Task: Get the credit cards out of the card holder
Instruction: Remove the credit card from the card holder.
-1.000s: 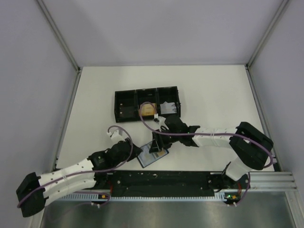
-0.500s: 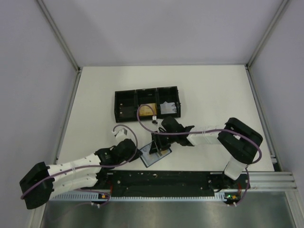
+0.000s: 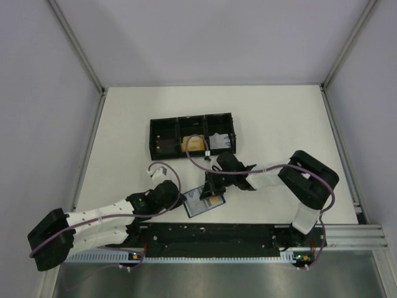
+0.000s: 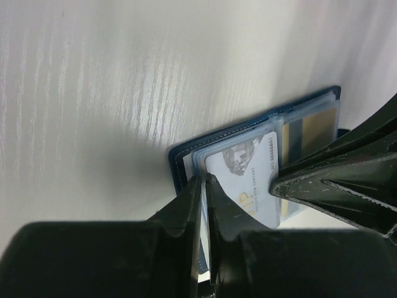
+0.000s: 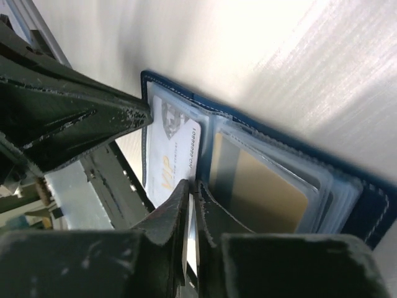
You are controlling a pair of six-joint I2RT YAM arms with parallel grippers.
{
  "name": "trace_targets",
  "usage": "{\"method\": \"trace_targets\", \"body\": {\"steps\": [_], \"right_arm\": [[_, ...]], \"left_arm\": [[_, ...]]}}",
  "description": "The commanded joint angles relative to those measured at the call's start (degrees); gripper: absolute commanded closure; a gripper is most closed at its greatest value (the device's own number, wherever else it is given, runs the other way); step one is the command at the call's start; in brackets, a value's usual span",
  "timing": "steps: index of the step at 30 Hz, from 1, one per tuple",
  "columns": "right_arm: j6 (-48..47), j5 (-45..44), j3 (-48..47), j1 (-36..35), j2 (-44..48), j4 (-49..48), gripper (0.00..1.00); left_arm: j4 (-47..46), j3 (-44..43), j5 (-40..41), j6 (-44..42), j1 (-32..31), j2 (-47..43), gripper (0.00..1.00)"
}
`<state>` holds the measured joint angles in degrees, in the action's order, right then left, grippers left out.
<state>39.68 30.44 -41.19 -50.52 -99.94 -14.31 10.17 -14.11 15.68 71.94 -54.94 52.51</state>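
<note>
The dark-blue card holder point(image 3: 200, 202) point(image 4: 180, 162) point(image 5: 373, 200) lies open near the table's front edge. Its clear sleeves show a white VIP credit card point(image 4: 245, 177) point(image 5: 166, 155) and a gold one point(image 4: 313, 127) point(image 5: 267, 194). My left gripper point(image 3: 183, 200) point(image 4: 203, 181) is shut on the holder's left edge, pinching the sleeve. From the right, my right gripper point(image 3: 209, 191) point(image 5: 192, 185) is shut on the white card's edge. The white card sticks partly out of its sleeve. Each wrist view shows the other arm's fingers point(image 4: 335, 186) point(image 5: 74, 118) close by.
A black three-compartment tray point(image 3: 164, 131) stands behind the holder. An orange-tan card point(image 3: 194, 144) lies in its middle compartment and pale items point(image 3: 218, 141) in its right one. The black rail point(image 3: 211, 236) at the table's front edge runs just below the holder.
Both grippers have closed. The left one came down slightly onto the holder's edge. The right one shifted and clamped on the white card, and the holder has turned slightly.
</note>
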Motion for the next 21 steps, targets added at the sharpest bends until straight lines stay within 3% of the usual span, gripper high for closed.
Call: {"method": "trace_targets", "body": {"steps": [1,6,13,21], "right_arm": [[2.33,4.63,1.19,0.77,-1.22,-10.12,1.00],[3.38,6.56,4.44,4.02,-1.05,-13.98,1.00],[3.56,6.66,5.77,5.52,-1.05,-15.49,1.00],[3.56,5.95,5.42,8.42,-1.57,-15.93,1.00]], "left_arm": [[-2.53,0.22,-1.00,-1.28,0.62,4.61,0.92],[-4.54,0.92,-2.76,-3.12,4.57,6.81,1.00],[-7.00,0.49,-4.34,-6.54,7.38,7.25,1.00],[-12.02,-2.49,-8.12,-14.36,15.03,9.36,1.00]]}}
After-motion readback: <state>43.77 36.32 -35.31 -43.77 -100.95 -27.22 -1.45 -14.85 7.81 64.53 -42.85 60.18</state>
